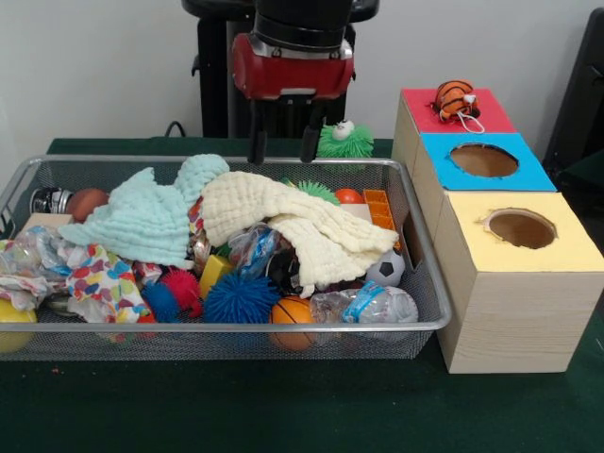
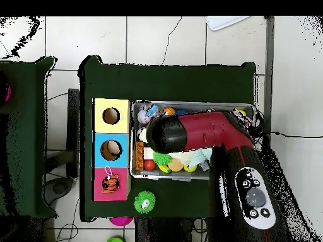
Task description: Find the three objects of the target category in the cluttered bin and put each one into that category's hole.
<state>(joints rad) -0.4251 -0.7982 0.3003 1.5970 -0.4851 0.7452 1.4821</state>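
The wire-mesh bin point(image 1: 427, 326) sits on the green worktop point(image 1: 283, 406), left of the three boxes, heaped with cloths and balls. Above it the red arm point(image 1: 293, 66) hangs straight down, its pincer point(image 1: 282, 143) fingers apart, empty, just over the cream cloth point(image 1: 283, 209).

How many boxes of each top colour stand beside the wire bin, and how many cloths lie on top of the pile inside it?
Red-topped box: 1
Blue-topped box: 1
Yellow-topped box: 1
Mint cloth: 1
Cream cloth: 1
Patterned cloth: 1
Total: 6
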